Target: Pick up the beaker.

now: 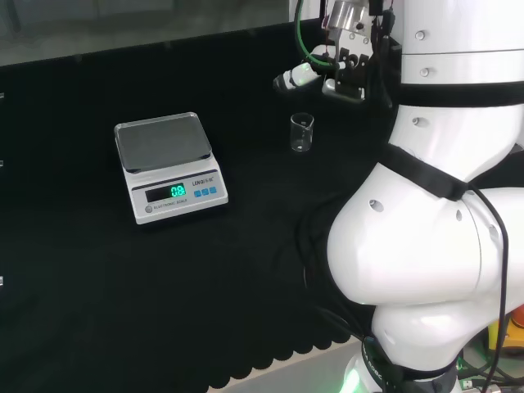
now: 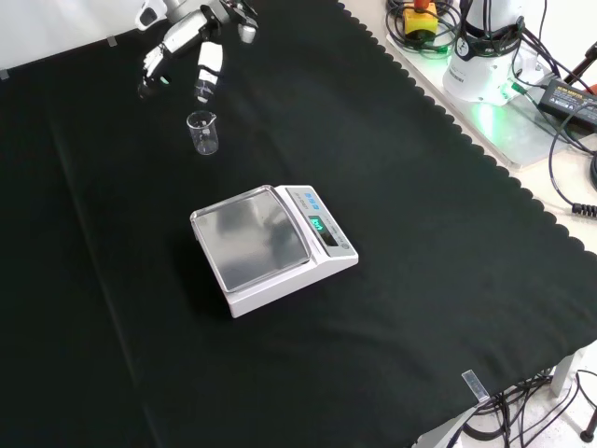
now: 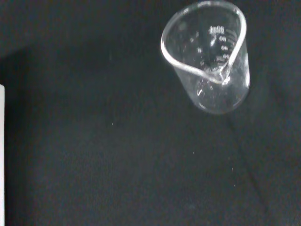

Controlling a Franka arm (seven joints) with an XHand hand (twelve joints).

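The hand [image 2: 191,42] hangs above the black-clothed desk [image 2: 420,280] with its fingers [image 2: 207,73] stretched out and spread, only slightly bent, and nothing in them. Seen from the front, their tips point down toward the beaker [image 2: 202,132], which stands just below them and apart from them, not touched. From the head view the hand [image 1: 327,70] sits up and a little to the right of the beaker [image 1: 301,133], with one white finger [image 1: 296,78] reaching out to the left above the glass.

The beaker is small, clear and upright on the cloth, and it looks empty. The wrist view shows the beaker [image 3: 207,56] close up from above, rim and pouring lip plain to see, with printed marks on its wall.

Farther from the fingers than the beaker, toward the near side of the front view, stands a white scale [image 2: 275,247] with a grey metal pan and a lit green display, well apart from both glass and hand.
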